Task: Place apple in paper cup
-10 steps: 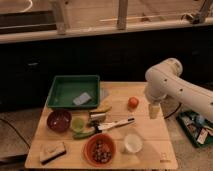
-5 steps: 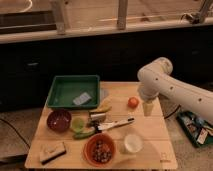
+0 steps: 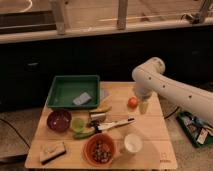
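**Hanging beside the apple, the gripper (image 3: 144,106) points down at the right of the table (image 3: 150,160)**

The robot's white arm (image 3: 170,90) reaches in from the right and bends down over the far right part of the wooden table. Its gripper sits just to the right of the apple (image 3: 132,102), very close to it; whether the two touch cannot be told, but the gripper is wide open. It holds nothing that can be made out.

The apple, small and red-orange, rests on the table surface towards the far right, clear of the cup. The paper cup (image 3: 133,143) stands upright near the front edge, well apart from the apple and nearer to the viewer, with its white mouth facing up.

Just left of the paper cup is an orange bowl (image 3: 99,150) with dark pieces inside. A white tool with a dark handle (image 3: 114,124) lies between the apple and the orange bowl. Further left stand a small green cup (image 3: 77,124) and a dark red bowl (image 3: 59,120). A green tray (image 3: 74,91) fills the far left part of the table, with a pale flat item inside it, and a yellow banana (image 3: 103,108) lies just off the tray's near right corner. A brown-and-white block (image 3: 52,151) sits at the near left corner.
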### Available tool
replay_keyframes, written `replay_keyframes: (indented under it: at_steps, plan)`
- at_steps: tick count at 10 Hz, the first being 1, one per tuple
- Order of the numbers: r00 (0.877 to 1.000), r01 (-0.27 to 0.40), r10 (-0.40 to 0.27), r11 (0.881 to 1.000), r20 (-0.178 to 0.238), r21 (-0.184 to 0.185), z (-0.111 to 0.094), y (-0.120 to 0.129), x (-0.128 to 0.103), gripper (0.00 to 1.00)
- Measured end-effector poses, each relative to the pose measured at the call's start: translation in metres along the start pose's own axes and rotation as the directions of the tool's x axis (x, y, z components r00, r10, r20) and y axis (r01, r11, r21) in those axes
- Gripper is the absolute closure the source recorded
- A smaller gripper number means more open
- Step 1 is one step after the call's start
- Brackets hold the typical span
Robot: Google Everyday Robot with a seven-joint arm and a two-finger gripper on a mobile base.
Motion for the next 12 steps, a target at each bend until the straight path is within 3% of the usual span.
replay_keyframes:
  at_steps: [12]
  plan:
    - [0.992, 0.114, -0.114, 0.993, 0.057, 0.009, 0.039, -0.024, 0.001, 0.2]
